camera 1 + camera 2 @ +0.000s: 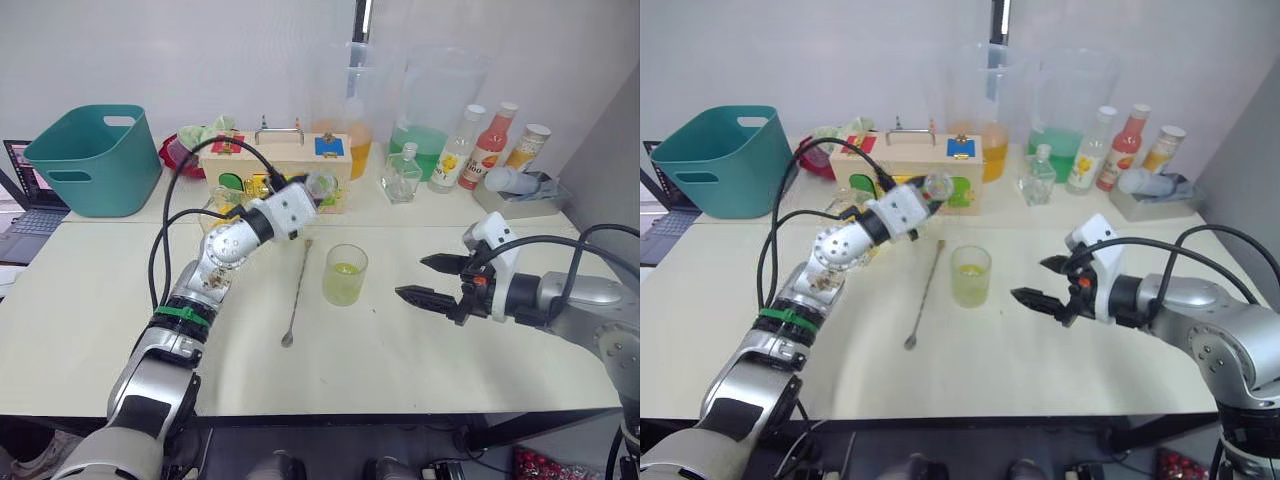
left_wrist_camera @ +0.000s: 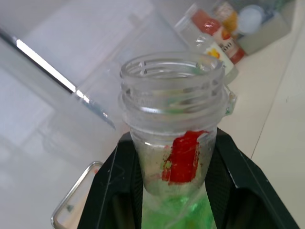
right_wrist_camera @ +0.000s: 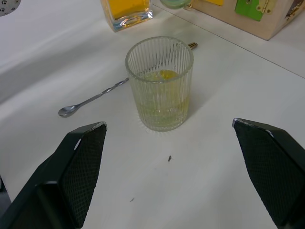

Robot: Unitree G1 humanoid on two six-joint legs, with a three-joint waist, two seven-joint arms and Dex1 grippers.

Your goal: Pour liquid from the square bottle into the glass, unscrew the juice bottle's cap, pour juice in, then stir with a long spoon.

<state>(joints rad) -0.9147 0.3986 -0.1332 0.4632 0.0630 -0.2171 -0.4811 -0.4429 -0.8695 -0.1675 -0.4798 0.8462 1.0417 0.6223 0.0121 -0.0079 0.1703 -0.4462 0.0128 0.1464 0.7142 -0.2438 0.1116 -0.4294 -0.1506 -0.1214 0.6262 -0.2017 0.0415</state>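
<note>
My left gripper (image 1: 298, 203) is shut on the juice bottle (image 1: 321, 187), held tilted above the table, to the left of and behind the glass. The bottle's mouth (image 2: 172, 71) is open, with pale green drink low inside; the juice bottle's cap is out of view. The ribbed glass (image 1: 345, 274) stands mid-table holding a little yellow-green liquid. Just left of it the long spoon (image 1: 296, 293) lies flat, its bowl toward me. The square bottle (image 3: 126, 8) with yellow liquid stands behind, partly hidden by my left arm. Right of the glass, my right gripper (image 1: 428, 280) is open and points at it.
A teal basket (image 1: 90, 160) sits at the back left and a wooden box (image 1: 275, 160) behind the left gripper. Two tall pitchers (image 1: 432, 115), a small clear square bottle (image 1: 402, 175), a yellow-labelled bottle (image 1: 455, 150) and a red bottle (image 1: 487, 148) line the back right.
</note>
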